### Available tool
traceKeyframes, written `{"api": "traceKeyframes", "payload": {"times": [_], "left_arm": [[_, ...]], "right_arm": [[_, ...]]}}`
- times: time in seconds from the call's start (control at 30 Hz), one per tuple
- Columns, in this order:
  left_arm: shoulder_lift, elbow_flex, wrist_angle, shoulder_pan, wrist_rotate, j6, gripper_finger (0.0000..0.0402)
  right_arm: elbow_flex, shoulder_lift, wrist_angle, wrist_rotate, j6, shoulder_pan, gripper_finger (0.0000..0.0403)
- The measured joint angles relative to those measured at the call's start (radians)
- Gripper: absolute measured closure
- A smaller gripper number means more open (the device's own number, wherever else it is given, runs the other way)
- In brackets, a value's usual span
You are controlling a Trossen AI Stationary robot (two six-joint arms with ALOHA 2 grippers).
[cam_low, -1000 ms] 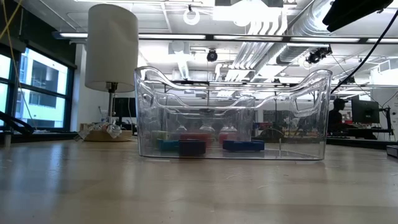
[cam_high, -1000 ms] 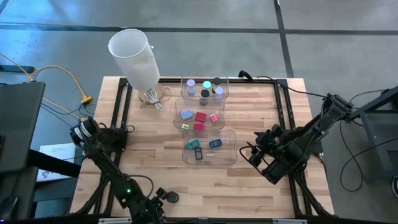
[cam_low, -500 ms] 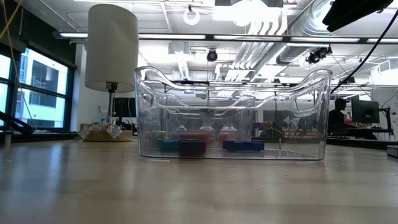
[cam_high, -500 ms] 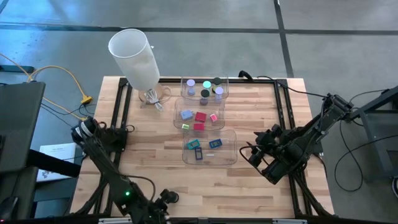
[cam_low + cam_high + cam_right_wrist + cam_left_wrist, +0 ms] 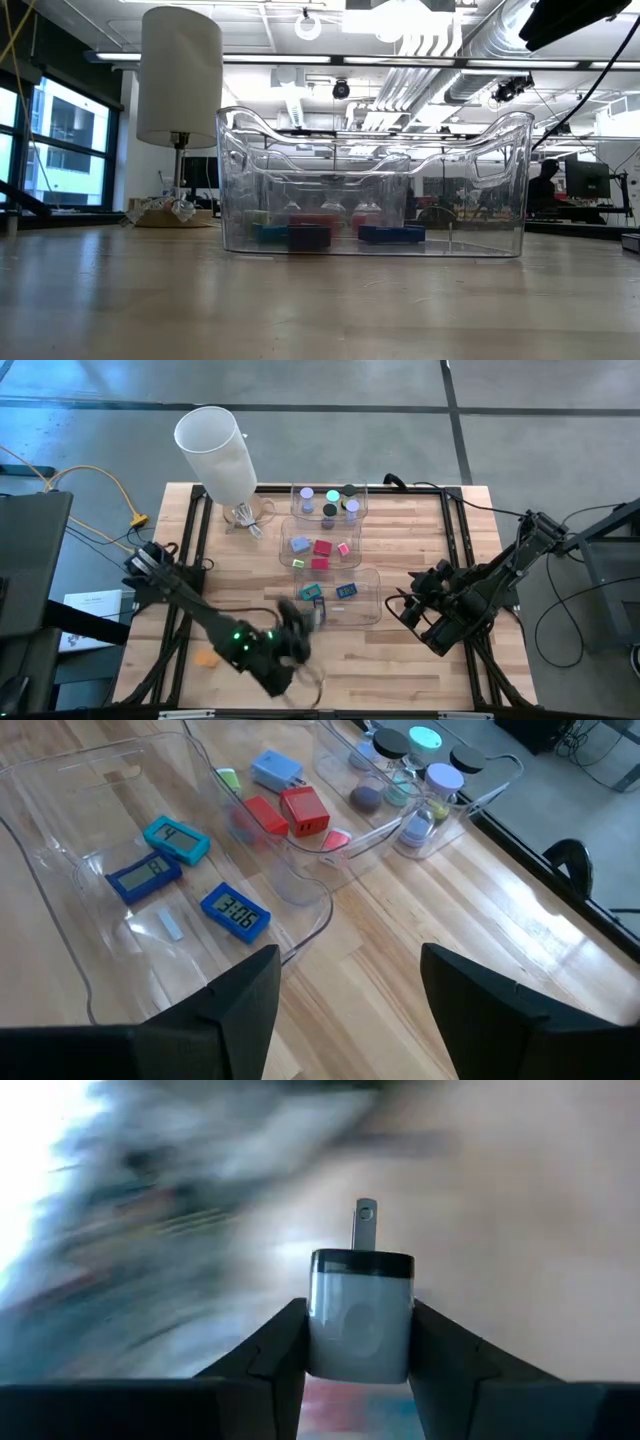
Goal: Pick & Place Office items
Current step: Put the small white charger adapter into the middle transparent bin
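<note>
My left gripper (image 5: pixel 295 632) hovers just off the near-left corner of the nearest clear bin (image 5: pixel 370 610), shut on a small white block (image 5: pixel 360 1325) with a dark band and a metal prong. My right gripper (image 5: pixel 350 990) stands open above the table to the right of that bin (image 5: pixel 60 890), with nothing between its fingers. Blue and teal pieces (image 5: pixel 235 912) lie in the nearest bin, red, pink and blue blocks (image 5: pixel 322 547) in the middle bin, and small clear bottles with round lids (image 5: pixel 330 500) in the far bin. An orange piece (image 5: pixel 207 658) lies on the table at the near left. My left gripper pinches the white block by its two opposite sides (image 5: pixel 318 1342) between its two fingers (image 5: pixel 280 1345). The block's banded end and prong (image 5: pixel 364 1225) stick out beyond the fingertips. The table behind it is blurred, and no frame shows the block resting on anything.
A tall white cylinder (image 5: pixel 215 445) stands on a small base at the table's far left. The three bins run in a row from the far edge toward the middle. Bare wood lies to the left and right of them and along the near edge (image 5: pixel 320 310).
My left arm has swung fast from the table's near edge toward the far edge and a little right, up to the nearest bin, with the white block still held. The right arm has kept still.
</note>
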Motion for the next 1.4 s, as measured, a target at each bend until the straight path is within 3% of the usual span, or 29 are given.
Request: {"api": "traceKeyframes", "payload": {"times": [0.07,0.1,0.17,0.57,0.83,1.1,1.4], "left_arm": [[-0.002,0.002,0.016,0.041,-0.340,-0.066,0.0269],[-0.005,0.002,0.014,0.057,-0.404,-0.079,0.0269],[-0.015,0.000,0.017,0.095,-0.433,-0.051,0.0268],[-0.011,-0.004,0.050,0.379,-0.068,-0.098,0.0266],[-0.010,-0.004,0.044,0.570,0.259,-0.108,0.0265],[-0.005,-0.006,0.021,0.707,0.463,-0.154,0.0265],[-0.002,-0.135,0.088,0.784,0.576,-0.199,0.0265]], "right_arm": [[0.000,0.000,0.002,0.000,-0.020,0.000,0.0172],[0.000,0.000,0.006,0.000,-0.028,0.000,0.0172],[-0.001,0.000,0.018,0.001,-0.051,0.000,0.0172],[-0.055,0.000,0.119,0.022,-0.132,0.000,0.0172],[-0.066,0.001,0.120,0.026,-0.129,0.000,0.0172],[-0.066,0.001,0.122,0.026,-0.129,0.000,0.0172],[-0.066,0.001,0.123,0.026,-0.129,0.000,0.0172]]}}
